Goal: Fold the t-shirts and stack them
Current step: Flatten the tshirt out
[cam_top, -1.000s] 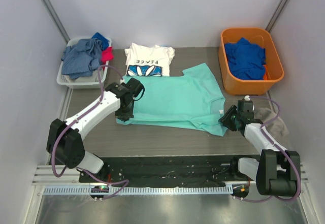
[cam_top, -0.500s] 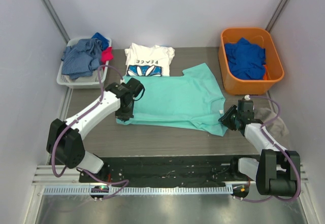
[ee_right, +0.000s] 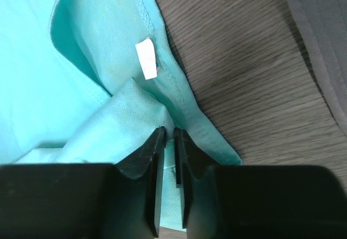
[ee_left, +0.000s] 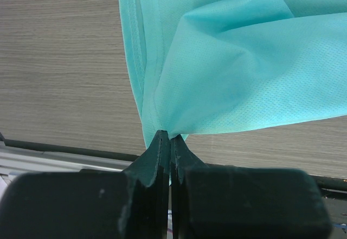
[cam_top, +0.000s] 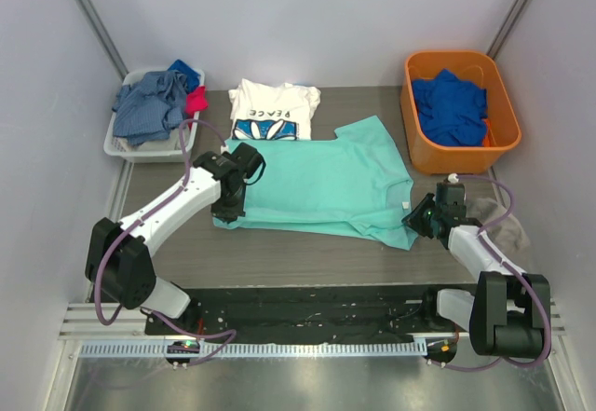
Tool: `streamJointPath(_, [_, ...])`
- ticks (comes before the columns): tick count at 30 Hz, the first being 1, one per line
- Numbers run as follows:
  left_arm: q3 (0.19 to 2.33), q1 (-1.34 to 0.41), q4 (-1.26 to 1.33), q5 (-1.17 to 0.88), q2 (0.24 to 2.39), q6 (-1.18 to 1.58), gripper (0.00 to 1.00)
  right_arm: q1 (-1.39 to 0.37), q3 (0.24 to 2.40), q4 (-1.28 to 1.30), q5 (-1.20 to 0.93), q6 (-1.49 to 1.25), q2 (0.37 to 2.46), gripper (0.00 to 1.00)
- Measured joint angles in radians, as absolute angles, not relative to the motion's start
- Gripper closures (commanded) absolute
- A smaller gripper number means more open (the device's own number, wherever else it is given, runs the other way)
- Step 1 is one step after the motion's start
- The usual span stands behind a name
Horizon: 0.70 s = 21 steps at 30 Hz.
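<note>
The white shirt [cam_top: 272, 111] looks folded; the teal shirt [cam_top: 326, 183] lies spread out. The left pincer [ee_left: 169, 140] pinches its corner and the right pincer [ee_right: 169, 139] is closing on its collar edge, so folding and stacking remain.

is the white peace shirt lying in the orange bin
No, the white peace t-shirt lies on the table to the left of the orange bin, which holds a blue garment.

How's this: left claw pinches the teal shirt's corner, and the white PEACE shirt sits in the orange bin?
No. The left claw pinches a corner of the teal shirt, but the white PEACE shirt lies on the table; the orange bin holds a blue garment, per the top external view.
</note>
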<state>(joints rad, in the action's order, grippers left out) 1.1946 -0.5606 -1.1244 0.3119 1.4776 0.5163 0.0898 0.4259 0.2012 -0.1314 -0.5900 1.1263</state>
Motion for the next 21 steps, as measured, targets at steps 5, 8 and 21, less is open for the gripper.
streamJointPath(5, [1.195,-0.561,-1.125,0.31,1.478,0.516,1.0,0.092,0.426,0.201,-0.134,-0.585,1.126,0.99])
streamJointPath(8, [1.195,-0.561,-1.126,0.31,1.478,0.516,1.0,0.093,0.426,0.2,-0.134,-0.582,1.127,0.99])
streamJointPath(21, [1.146,-0.561,-1.107,0.31,1.361,0.554,1.0,0.094,0.452,0.248,-0.16,-0.556,1.032,0.99])
